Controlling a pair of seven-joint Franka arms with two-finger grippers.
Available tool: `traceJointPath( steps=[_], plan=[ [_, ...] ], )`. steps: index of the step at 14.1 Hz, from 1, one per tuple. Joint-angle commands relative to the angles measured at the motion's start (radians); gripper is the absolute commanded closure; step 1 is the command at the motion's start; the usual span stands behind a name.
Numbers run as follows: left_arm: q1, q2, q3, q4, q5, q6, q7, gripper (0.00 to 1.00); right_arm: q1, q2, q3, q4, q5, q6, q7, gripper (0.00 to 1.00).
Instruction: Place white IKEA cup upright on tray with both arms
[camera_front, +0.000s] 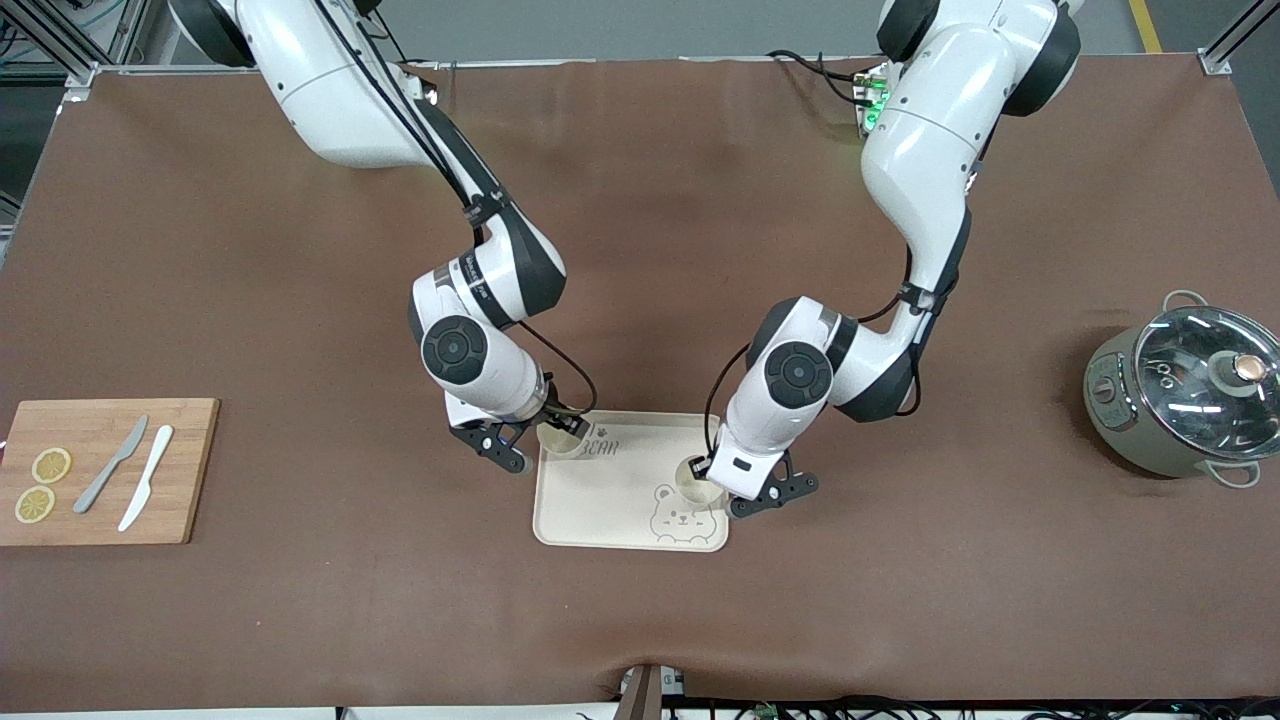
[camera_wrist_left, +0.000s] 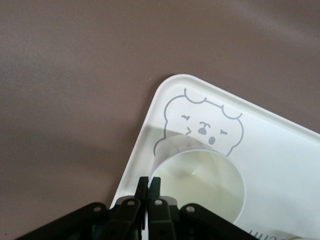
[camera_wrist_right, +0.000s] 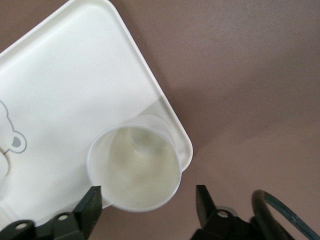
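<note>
- The tray (camera_front: 600, 500) looks like smooth, matt cream plastic.
- The two cups (camera_wrist_right: 134, 167) (camera_wrist_left: 200, 182) are thin, translucent white plastic.
- The tabletop (camera_front: 300, 620) has a matt brown covering.
- The cutting board (camera_front: 190, 470) is wood.

The tray (camera_front: 610, 500) is cream, rectangular with rounded corners and a raised rim, and lies flat on the brown table (camera_front: 300, 600) at mid-table, near the front camera. A grey bear drawing (camera_front: 683, 520) marks its corner nearest that camera toward the left arm's end; grey lettering runs along the edge farthest from the camera. 2 white cups stand upright on it, mouths up and empty. 1 cup (camera_front: 697, 480) sits just above the bear by the left arm's edge. The other cup (camera_front: 560, 440) stands in the corner toward the right arm's end, farthest from the camera.
</note>
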Motion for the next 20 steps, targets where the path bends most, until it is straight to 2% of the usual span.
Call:
traceJointPath(
  steps=[1, 2, 3, 4, 5, 6, 10, 13, 15, 17, 20],
  plan=[
    [-0.009, -0.003, 0.003, 0.014, -0.023, -0.025, -0.016, 1.00, -0.022, 0.001, -0.010, 0.115, -0.030, -0.174, -0.005, 0.00],
    [-0.009, -0.003, 0.003, 0.014, -0.023, -0.025, -0.014, 1.00, -0.025, -0.013, -0.012, 0.137, -0.035, -0.229, -0.003, 0.00],
    [-0.008, -0.002, 0.003, 0.014, -0.023, -0.023, -0.008, 0.93, -0.034, -0.025, -0.013, 0.154, -0.039, -0.279, -0.003, 0.00],
    [-0.008, -0.002, 0.008, 0.014, -0.021, -0.019, -0.005, 0.79, -0.056, -0.036, -0.015, 0.169, -0.039, -0.329, -0.005, 0.00],
    [-0.006, -0.002, 0.012, 0.014, -0.021, -0.016, -0.003, 0.33, -0.085, -0.051, -0.013, 0.180, -0.039, -0.371, -0.003, 0.00],
    [-0.008, -0.005, 0.014, 0.014, -0.015, -0.016, -0.008, 0.00, -0.105, -0.068, -0.013, 0.180, -0.039, -0.383, -0.003, 0.00],
    [0.021, -0.080, 0.011, 0.014, -0.013, -0.065, -0.006, 0.00, -0.180, -0.172, -0.010, 0.171, -0.036, -0.421, -0.037, 0.00],
    [0.052, -0.155, 0.023, 0.008, -0.001, -0.091, -0.006, 0.00, -0.220, -0.238, -0.010, 0.171, -0.076, -0.517, -0.193, 0.00],
    [0.066, -0.190, 0.026, 0.002, 0.051, -0.103, -0.005, 0.00, -0.264, -0.287, -0.010, 0.169, -0.082, -0.576, -0.255, 0.00],
    [0.080, -0.239, 0.025, -0.010, 0.158, -0.182, -0.005, 0.00, -0.310, -0.336, -0.010, 0.152, -0.082, -0.612, -0.330, 0.00],
    [0.106, -0.290, 0.025, -0.013, 0.191, -0.290, 0.010, 0.00, -0.355, -0.434, -0.012, 0.059, -0.090, -0.607, -0.434, 0.00]
  ],
)
